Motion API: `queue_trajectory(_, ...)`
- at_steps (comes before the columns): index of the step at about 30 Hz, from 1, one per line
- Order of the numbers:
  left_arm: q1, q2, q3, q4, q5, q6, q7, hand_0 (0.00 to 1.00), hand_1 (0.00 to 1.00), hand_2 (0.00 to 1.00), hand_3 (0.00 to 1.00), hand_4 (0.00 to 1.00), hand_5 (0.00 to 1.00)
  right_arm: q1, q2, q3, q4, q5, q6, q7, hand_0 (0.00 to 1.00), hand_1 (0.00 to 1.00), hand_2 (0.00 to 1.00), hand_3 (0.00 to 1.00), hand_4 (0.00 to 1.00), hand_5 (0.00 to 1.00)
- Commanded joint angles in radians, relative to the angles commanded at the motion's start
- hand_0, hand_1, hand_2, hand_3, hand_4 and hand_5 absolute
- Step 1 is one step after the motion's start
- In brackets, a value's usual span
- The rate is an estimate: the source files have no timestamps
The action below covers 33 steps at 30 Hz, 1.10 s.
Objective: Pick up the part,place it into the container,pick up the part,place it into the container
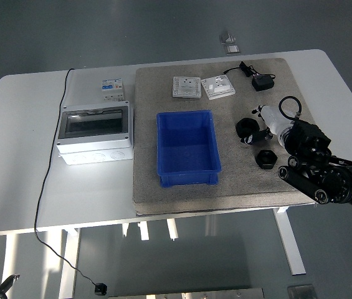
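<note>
Black ring part (247, 129) lay on grey mat (225, 187) toward bench right edge; second part (266, 158) near it. Right hand (258, 131) touched ring; grip state unclear. Risk: ring slipping short of blue container (187, 148).

Open mat (238, 177) beside blue container (187, 148)

Even, diffuse overhead light; soft shadow under my table (26, 187). Glare on the floor. Focus sharp throughout; my view slightly grainy, edges undistorted.
</note>
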<state>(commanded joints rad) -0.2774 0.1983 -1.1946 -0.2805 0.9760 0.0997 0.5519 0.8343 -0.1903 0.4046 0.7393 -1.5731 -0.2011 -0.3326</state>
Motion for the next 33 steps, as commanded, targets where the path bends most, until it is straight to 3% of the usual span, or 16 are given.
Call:
queue_trajectory(3, 0.000, 0.000, -0.002, 0.000, 0.002, 0.000, 0.000, 0.696, 0.707, 0.744, 0.824, 0.877, 0.895, 0.003, 0.003, -0.022, -0.003, 0.029, -0.012, 0.006, 0.467, 0.458, 0.791, 0.848, 0.940, 0.382)
queue_trajectory(4, 0.000, -0.001, -0.002, 0.000, 0.003, 0.000, 0.000, 0.696, 0.706, 0.744, 0.824, 0.877, 0.896, 0.004, 0.003, -0.030, -0.005, 0.038, -0.017, 0.009, 0.449, 0.425, 0.669, 0.774, 0.779, 0.235)
queue_trajectory(9, -0.001, -0.001, -0.003, 0.000, 0.006, 0.000, 0.000, 0.696, 0.706, 0.744, 0.824, 0.877, 0.896, 0.006, 0.006, -0.060, -0.012, 0.064, -0.061, 0.034, 0.449, 0.425, 0.669, 0.774, 0.779, 0.235)
queue_trajectory(10, -0.001, -0.002, -0.004, 0.000, 0.007, 0.000, 0.000, 0.696, 0.706, 0.744, 0.824, 0.878, 0.895, 0.006, 0.007, -0.065, -0.014, 0.065, -0.076, 0.043, 0.373, 0.365, 0.496, 0.643, 0.624, 0.150)
queue_trajectory(15, -0.002, -0.002, -0.005, 0.000, 0.009, -0.001, 0.001, 0.696, 0.706, 0.744, 0.824, 0.878, 0.895, 0.003, 0.008, -0.081, -0.021, 0.051, -0.124, 0.065, 0.373, 0.365, 0.496, 0.643, 0.624, 0.150)
queue_trajectory(16, -0.002, -0.002, -0.005, 0.000, 0.010, -0.001, 0.001, 0.696, 0.706, 0.744, 0.824, 0.877, 0.894, 0.002, 0.008, -0.082, -0.022, 0.048, -0.129, 0.067, 0.317, 0.311, 0.398, 0.569, 0.379, 0.002)
queue_trajectory(28, 0.000, -0.001, 0.000, -0.001, 0.007, -0.001, 0.001, 0.696, 0.706, 0.742, 0.824, 0.877, 0.895, -0.017, -0.013, -0.045, 0.012, 0.028, -0.248, 0.129, 0.295, 0.301, 0.386, 0.561, 0.350, 0.002)
queue_trajectory(33, 0.002, 0.000, 0.003, -0.001, 0.000, 0.001, 0.000, 0.696, 0.706, 0.742, 0.824, 0.877, 0.895, -0.029, -0.061, 0.047, 0.131, 0.037, -0.311, 0.189, 0.295, 0.301, 0.386, 0.561, 0.350, 0.002)
